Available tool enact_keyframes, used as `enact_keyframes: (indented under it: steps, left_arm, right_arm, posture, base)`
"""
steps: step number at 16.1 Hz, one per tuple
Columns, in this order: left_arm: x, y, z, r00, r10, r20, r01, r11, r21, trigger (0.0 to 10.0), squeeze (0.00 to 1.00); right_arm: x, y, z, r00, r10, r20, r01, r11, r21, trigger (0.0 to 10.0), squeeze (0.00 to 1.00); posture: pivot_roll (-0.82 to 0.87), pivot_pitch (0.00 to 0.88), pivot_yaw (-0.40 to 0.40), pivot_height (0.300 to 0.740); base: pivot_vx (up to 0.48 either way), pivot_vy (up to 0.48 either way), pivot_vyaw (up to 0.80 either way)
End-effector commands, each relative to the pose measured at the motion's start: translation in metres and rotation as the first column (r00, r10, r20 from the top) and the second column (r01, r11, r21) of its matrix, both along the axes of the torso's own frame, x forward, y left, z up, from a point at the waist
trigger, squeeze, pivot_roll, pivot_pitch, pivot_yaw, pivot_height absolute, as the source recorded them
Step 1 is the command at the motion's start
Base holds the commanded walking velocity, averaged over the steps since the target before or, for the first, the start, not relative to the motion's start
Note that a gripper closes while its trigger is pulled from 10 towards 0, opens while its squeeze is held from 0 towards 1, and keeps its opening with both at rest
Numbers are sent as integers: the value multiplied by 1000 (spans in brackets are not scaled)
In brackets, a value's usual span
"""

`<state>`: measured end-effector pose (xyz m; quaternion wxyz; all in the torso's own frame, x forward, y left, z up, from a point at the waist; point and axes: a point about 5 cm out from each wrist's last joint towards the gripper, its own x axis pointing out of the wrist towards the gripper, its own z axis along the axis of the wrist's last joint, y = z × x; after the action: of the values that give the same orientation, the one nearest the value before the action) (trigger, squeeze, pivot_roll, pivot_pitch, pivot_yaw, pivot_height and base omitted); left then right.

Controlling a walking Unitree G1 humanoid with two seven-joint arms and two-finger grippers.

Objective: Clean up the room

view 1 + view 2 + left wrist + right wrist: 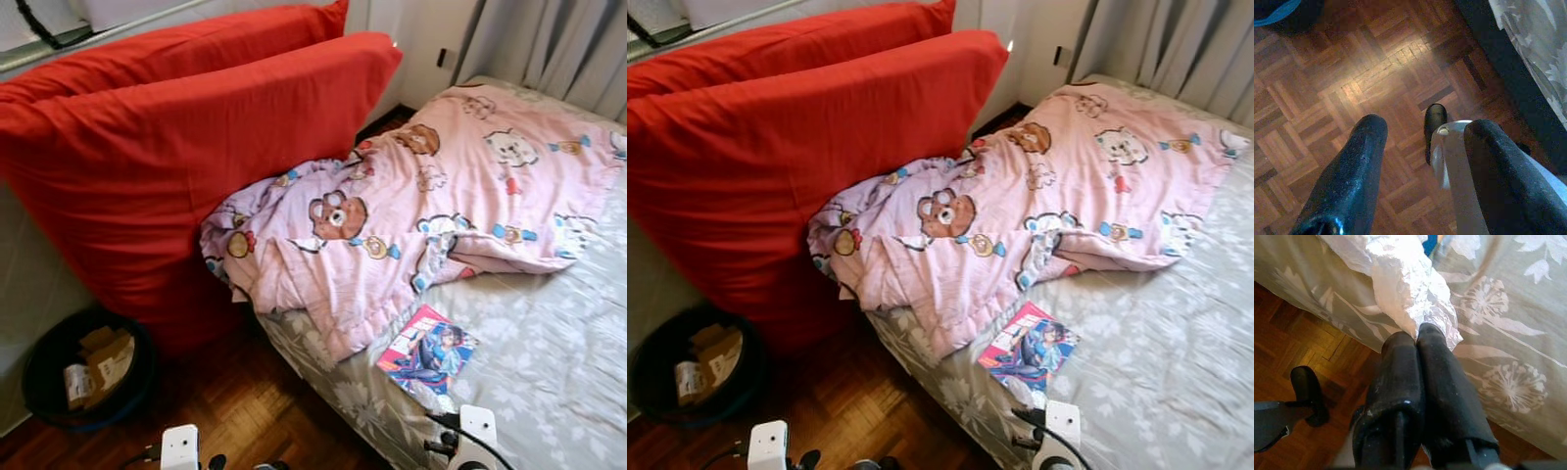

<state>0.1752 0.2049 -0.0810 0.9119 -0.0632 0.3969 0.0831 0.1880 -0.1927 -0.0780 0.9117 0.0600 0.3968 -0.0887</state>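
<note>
Crinkled white wrapper (1410, 289), thin glossy plastic, pinched in the right claw (1418, 335), fingers together on its end, at the bed (549, 372) edge. Step looks like carry-to-bin: next move needs a turn to the round black bin (39, 392) holding cardboard scraps. Left claw (1422, 134) apart, idle over parquet floor (1352, 83).

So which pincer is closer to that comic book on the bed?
Right. The right pincer hangs at the bed's edge just below the comic book; the left pincer is over the wooden floor, beside the bed.
</note>
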Motion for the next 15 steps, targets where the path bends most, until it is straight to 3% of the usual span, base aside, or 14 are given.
enact_keyframes:
  steps: [1,15]
  left_arm:
    - [-8,1,-4,999,-6,-35,7,1000,7,10000,0]
    - [-2,-2,-1,1000,-22,-5,22,1000,12,10000,0]
  right_arm:
    - [-4,2,-3,1000,4,-21,-4,1000,7,10000,0]
    - [-4,4,-3,1000,0,-19,0,1000,16,10000,0]
  posture:
    - [11,170,13,740]
    - [13,172,16,740]
  base:
    - [0,0,0]
    - [0,58,0]
